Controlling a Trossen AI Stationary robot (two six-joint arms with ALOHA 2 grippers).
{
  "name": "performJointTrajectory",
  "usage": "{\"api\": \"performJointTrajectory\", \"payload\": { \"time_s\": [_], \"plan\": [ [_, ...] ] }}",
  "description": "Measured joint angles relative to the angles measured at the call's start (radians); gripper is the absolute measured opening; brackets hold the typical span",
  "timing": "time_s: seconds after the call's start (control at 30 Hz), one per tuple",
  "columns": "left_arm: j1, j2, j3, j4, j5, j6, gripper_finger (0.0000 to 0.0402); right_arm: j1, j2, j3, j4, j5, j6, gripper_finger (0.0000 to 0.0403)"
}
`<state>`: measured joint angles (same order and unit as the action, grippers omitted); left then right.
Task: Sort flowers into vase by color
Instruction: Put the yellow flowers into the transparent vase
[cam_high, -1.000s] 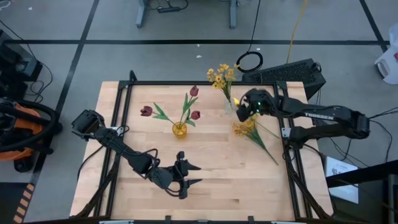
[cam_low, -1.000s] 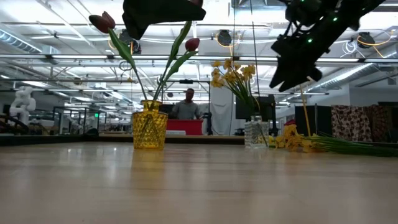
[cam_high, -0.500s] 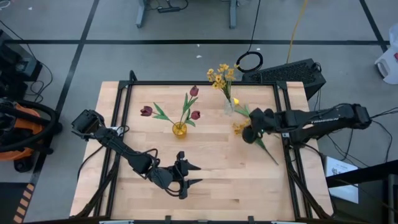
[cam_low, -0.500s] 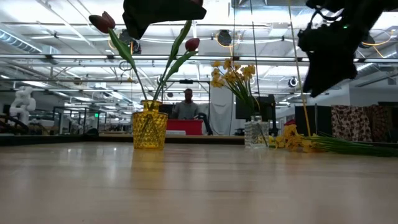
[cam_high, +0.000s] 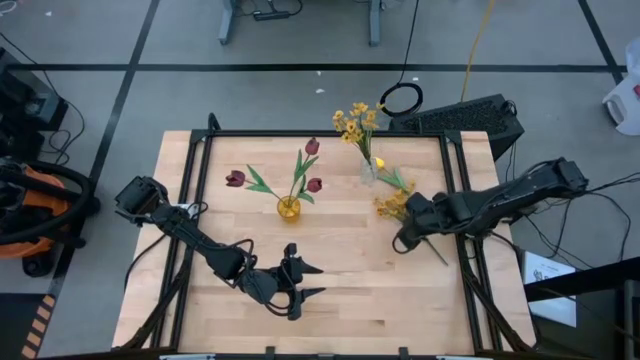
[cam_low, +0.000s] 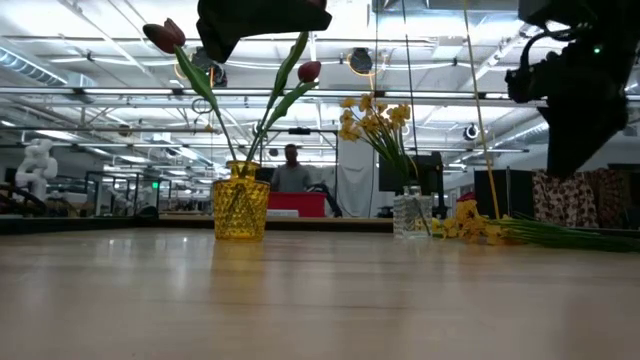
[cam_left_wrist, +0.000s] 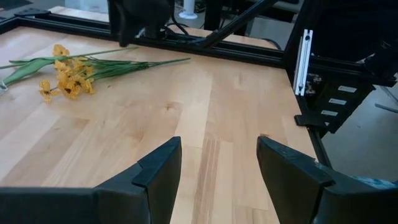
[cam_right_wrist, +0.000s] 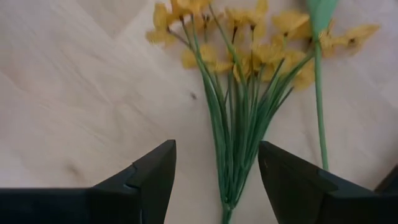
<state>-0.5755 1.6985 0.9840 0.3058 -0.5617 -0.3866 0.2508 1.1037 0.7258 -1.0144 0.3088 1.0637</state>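
Looking straight down first: the right gripper (cam_high: 402, 240) hangs over the stems of a yellow spray (cam_high: 398, 206) lying flat on the bench (cam_high: 340, 260), just beside the clear vase (cam_high: 368, 174) that already carries other yellow blossoms, while the amber vase (cam_high: 288, 209) near the middle holds the three red tulips (cam_high: 312, 185). The left gripper (cam_high: 312, 280) waits raised at the near edge, well apart from all of it. From bench height, the right arm is a dark mass at the upper right, above the spray (cam_low: 480, 228) stretched along the wood, and the two vases stand upright. The left wrist view shows that arm's jaws parted and empty, the spray (cam_left_wrist: 71, 74) far off across the boards. The right wrist view is the telling one: jaws apart with nothing between them, poised above the bunched green stems (cam_right_wrist: 239, 149), the blossoms (cam_right_wrist: 249, 43) fanned out beyond. That spray looks light and springy, I'd say, with soft flower heads that would crush or snag. The best hold seems to be low on the gathered stems, where they run together, pinching across them rather than near the blooms. Thin plastic stems may slip or splay in a loose grip.
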Motion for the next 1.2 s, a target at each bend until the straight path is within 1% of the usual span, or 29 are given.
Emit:
{"api": "performJointTrajectory", "payload": {
  "time_s": [0.13,0.27,0.3,0.4,0.53,0.67,0.73,0.87,0.97,1.03,1.1,1.2],
  "plan": [
    [0.0,0.0,0.0,0.0,0.0,0.001,0.0214,0.014,0.082,0.0,0.001,-0.011,-0.006,0.0237],
    [0.0,0.0,0.0,0.0,0.0,0.004,0.0214,0.013,0.155,0.0,0.012,-0.02,-0.018,0.0277],
    [0.0,0.0,0.0,0.0,0.0,0.004,0.0214,0.011,0.172,0.0,0.012,-0.011,-0.028,0.0288],
    [0.003,0.0,0.0,-0.001,0.0,0.007,0.0214,0.004,0.221,0.0,0.016,0.061,-0.052,0.0316],
    [0.006,0.0,0.0,-0.001,0.002,0.007,0.0214,-0.013,0.262,0.0,0.016,0.079,-0.058,0.0326],
    [0.006,0.0,0.0,-0.001,0.005,0.007,0.0214,-0.03,0.285,0.0,0.028,0.069,-0.085,0.0316],
    [0.006,0.0,0.0,-0.001,0.005,0.006,0.0214,-0.037,0.289,-0.011,0.069,0.05,-0.103,0.0313],
    [0.006,0.0,0.0,-0.001,0.006,0.006,0.0214,-0.051,0.29,-0.065,0.164,0.023,-0.124,0.031],
    [0.006,0.0,0.0,-0.001,0.006,0.006,0.0214,-0.071,0.29,-0.106,0.175,0.021,-0.115,0.0298],
    [0.006,0.0,0.0,-0.001,0.006,0.006,0.0214,-0.084,0.289,-0.124,0.18,0.017,-0.108,0.0278],
    [0.006,0.0,0.0,-0.001,0.006,0.007,0.0214,-0.092,0.287,-0.135,0.187,0.013,-0.106,0.025],
    [0.006,0.0,0.0,-0.001,0.006,0.007,0.0214,-0.1,0.287,-0.14,0.206,-0.002,-0.113,0.0192]
  ]
}}
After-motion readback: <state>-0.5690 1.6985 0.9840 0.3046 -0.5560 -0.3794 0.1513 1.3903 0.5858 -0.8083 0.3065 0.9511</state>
